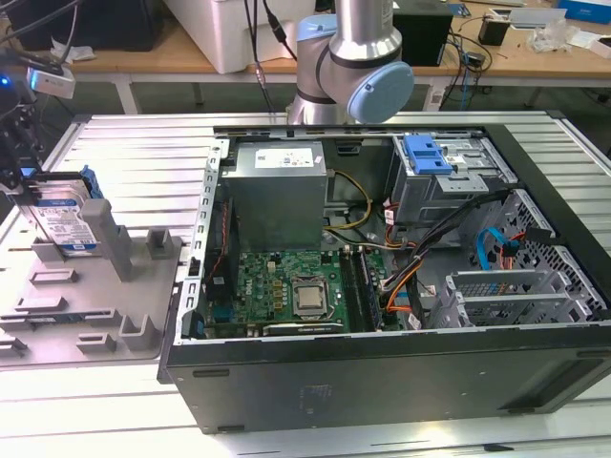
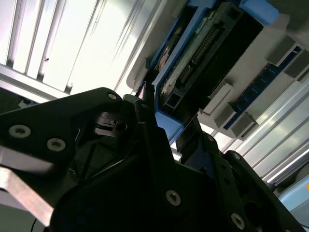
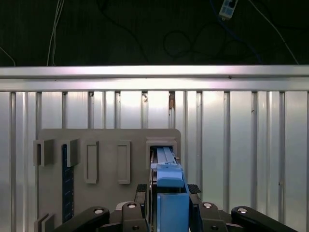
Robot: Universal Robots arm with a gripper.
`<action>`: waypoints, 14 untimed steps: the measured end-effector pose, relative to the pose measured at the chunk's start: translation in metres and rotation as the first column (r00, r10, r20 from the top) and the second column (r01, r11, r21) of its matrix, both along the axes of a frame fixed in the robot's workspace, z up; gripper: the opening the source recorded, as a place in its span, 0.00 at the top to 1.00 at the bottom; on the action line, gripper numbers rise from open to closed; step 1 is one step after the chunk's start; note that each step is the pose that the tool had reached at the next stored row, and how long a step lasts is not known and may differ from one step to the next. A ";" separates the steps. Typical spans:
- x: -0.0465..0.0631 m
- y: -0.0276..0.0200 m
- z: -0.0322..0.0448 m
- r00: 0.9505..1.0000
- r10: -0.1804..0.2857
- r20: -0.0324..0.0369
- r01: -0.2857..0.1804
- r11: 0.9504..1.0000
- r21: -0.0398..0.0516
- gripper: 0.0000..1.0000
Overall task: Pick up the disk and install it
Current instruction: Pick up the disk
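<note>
Ribbed metal bench (image 1: 134,143) under everything. Open desktop computer case (image 1: 382,382) lying on its side toward the exterior view's right, motherboard (image 1: 286,286) exposed. Grey slotted fixture tray (image 1: 57,315) just beside the case, toward the exterior view's left. Silver disk (image 1: 65,221) in blue carrier frame, upright on edge in a tray slot. Black hand (image 3: 166,193) pinching the disk's frame from both sides, in the first wrist view.
</note>
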State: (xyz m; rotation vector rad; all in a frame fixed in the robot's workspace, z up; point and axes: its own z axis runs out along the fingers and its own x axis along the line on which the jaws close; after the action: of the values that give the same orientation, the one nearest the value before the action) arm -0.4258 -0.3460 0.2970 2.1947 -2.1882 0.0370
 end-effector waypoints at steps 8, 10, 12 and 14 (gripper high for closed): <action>-0.001 0.0000 -0.0012 1.000 0.000 0.000 0.000 1.000 0.000 0.64; -0.001 0.0000 -0.0020 1.000 0.001 0.000 -0.001 1.000 -0.001 0.64; -0.001 0.0000 -0.0021 1.000 0.001 0.000 -0.001 1.000 -0.001 0.64; -0.001 0.0000 -0.0021 1.000 0.001 0.000 -0.001 1.000 -0.001 0.64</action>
State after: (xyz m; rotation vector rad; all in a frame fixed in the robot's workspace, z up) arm -0.4272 -0.3460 0.2949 2.1949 -2.1872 0.0380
